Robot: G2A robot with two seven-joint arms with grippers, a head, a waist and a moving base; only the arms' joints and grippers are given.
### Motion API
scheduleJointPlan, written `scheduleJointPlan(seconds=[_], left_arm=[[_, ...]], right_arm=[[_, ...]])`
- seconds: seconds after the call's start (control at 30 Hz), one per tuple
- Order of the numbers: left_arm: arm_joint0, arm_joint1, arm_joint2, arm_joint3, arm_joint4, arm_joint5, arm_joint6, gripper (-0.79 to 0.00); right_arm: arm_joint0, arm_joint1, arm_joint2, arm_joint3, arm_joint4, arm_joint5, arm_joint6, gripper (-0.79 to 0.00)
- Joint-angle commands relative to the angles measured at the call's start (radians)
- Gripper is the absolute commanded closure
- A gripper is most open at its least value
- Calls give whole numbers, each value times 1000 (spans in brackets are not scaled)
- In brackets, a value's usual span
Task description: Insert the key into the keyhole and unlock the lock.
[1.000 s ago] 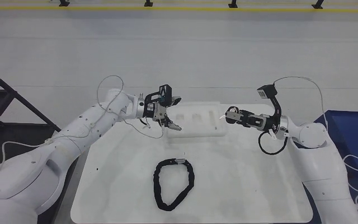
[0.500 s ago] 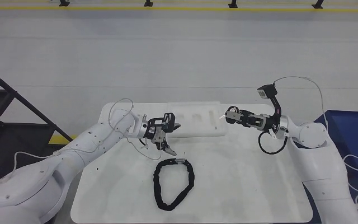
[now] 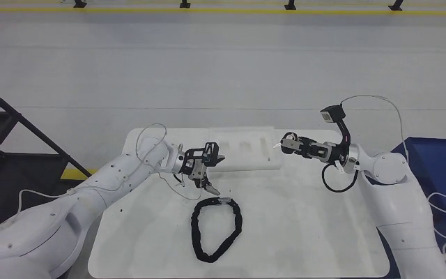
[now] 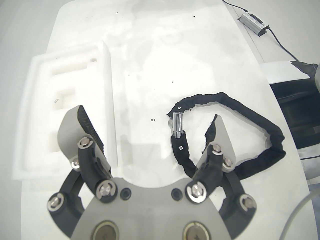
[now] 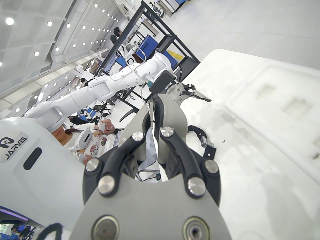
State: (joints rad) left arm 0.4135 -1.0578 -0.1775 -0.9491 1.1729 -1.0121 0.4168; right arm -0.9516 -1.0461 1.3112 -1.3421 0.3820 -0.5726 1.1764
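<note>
A black fabric-covered chain lock (image 3: 216, 230) lies as a loop on the white table (image 3: 313, 223). Its silver lock cylinder (image 3: 224, 201) (image 4: 178, 124) sits at the loop's far end. My left gripper (image 3: 211, 174) (image 4: 147, 116) hovers open just above and behind the cylinder, one finger on each side of it in the left wrist view. My right gripper (image 3: 282, 144) (image 5: 153, 101) is held over the table's back right, its fingers pressed together on a thin key that is mostly hidden. The right wrist view also shows the cylinder (image 5: 203, 141) and the left gripper (image 5: 197, 96) beyond.
A white foam tray (image 3: 244, 150) (image 4: 62, 81) with several recesses lies along the table's back edge, between the two grippers. A black metal frame (image 3: 21, 125) stands off the table's left side. A grey power adapter (image 4: 252, 22) lies on the floor.
My left gripper came down and forward from over the foam tray to just above the lock cylinder, then held there. The right arm and the chain lock stayed still.
</note>
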Motion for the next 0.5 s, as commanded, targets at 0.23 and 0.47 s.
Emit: scheduleJointPlan(seconds=[0.23,0.47], left_arm=[[110,15,-9,-1,67,31,31,-785],[144,-5,-3,38,179,42,83,-785]], right_arm=[[0,0,0,0,0,0,0,0],[0,0,0,0,0,0,0,0]])
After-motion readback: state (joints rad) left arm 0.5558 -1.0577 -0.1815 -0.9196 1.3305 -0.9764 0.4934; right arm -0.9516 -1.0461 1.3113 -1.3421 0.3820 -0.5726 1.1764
